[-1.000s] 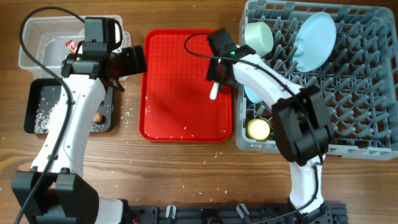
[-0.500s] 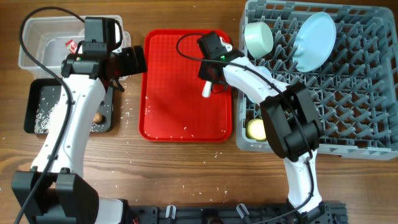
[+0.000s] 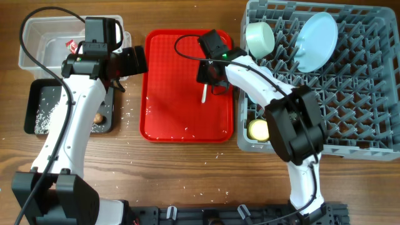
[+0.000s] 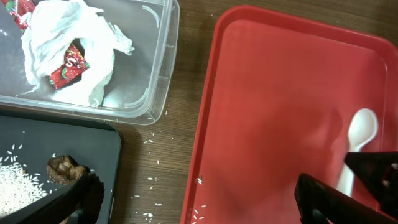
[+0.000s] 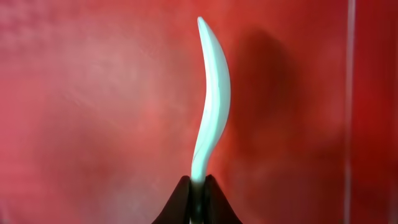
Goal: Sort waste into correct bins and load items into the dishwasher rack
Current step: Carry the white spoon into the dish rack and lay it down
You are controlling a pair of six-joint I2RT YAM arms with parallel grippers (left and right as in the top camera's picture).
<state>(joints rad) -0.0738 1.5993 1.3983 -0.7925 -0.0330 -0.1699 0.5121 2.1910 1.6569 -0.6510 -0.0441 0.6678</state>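
My right gripper (image 3: pixel 205 82) (image 5: pixel 198 186) is shut on the handle of the white spoon (image 3: pixel 204 94) (image 5: pixel 211 93), which hangs edge-on over the red tray (image 3: pixel 169 112). The left wrist view shows the spoon (image 4: pixel 360 134) too. My left gripper (image 3: pixel 136 61) (image 4: pixel 199 205) stands open and holds nothing, above the gap between the clear tub and the red tray. In the clear tub (image 3: pixel 37 37) lie crumpled wrappers (image 4: pixel 68 50). Rice grains (image 3: pixel 45 115) and a brown lump (image 4: pixel 65 169) lie in the black tray.
The grey rack (image 3: pixel 350 125) at the right holds a pale blue plate (image 3: pixel 315 40), a bowl (image 3: pixel 259 37) and a yellow cup (image 3: pixel 259 129). Stray rice grains (image 4: pixel 152 180) dot the wood between the trays.
My right gripper moved left over the red tray and shut on the spoon, which now hangs edge-on instead of lying flat. The left arm stayed still.
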